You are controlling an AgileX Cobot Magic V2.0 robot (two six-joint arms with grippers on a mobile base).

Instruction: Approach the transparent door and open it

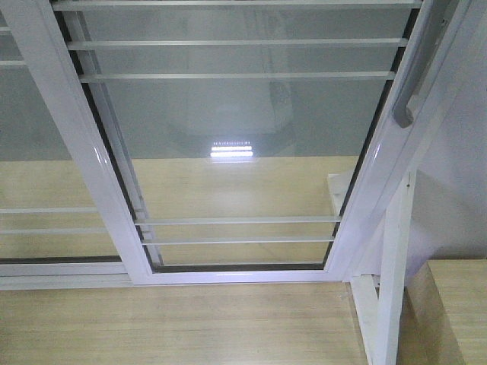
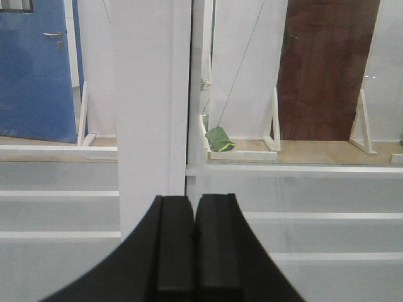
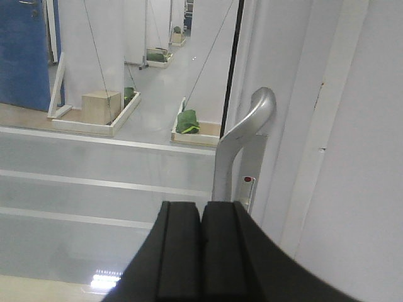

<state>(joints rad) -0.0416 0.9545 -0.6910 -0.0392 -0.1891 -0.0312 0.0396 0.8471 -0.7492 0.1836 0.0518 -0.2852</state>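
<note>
The glass door (image 1: 243, 137) fills the middle of the front view, its clear pane set in a glossy white frame and crossed by thin white bars (image 1: 236, 43) near the top and again low down. Its grey handle (image 1: 417, 68) runs along the frame at 2 o'clock. A wooden floor (image 1: 175, 323) lies below the door, from 6 to 8 o'clock.

In the right wrist view the right gripper (image 3: 201, 251) sits at 6 o'clock with its fingers pressed together and nothing between them. The curved handle (image 3: 242, 138) rises just past the fingertips at 1 o'clock, with a small lock plate (image 3: 247, 189) beside its lower end. Whether the fingers touch the handle cannot be told. Through the glass at 12 o'clock lies a green bag (image 3: 187, 121), with a wooden box (image 3: 101, 107) at 10 o'clock.

The left gripper (image 2: 194, 251) is closed the same way – fingers together, holding nothing – and faces a white frame post (image 2: 151, 113) at 12 o'clock. Beyond the glass stand a blue door (image 2: 34, 69) at 10 o'clock and a brown door (image 2: 324, 69) at 2 o'clock
</note>
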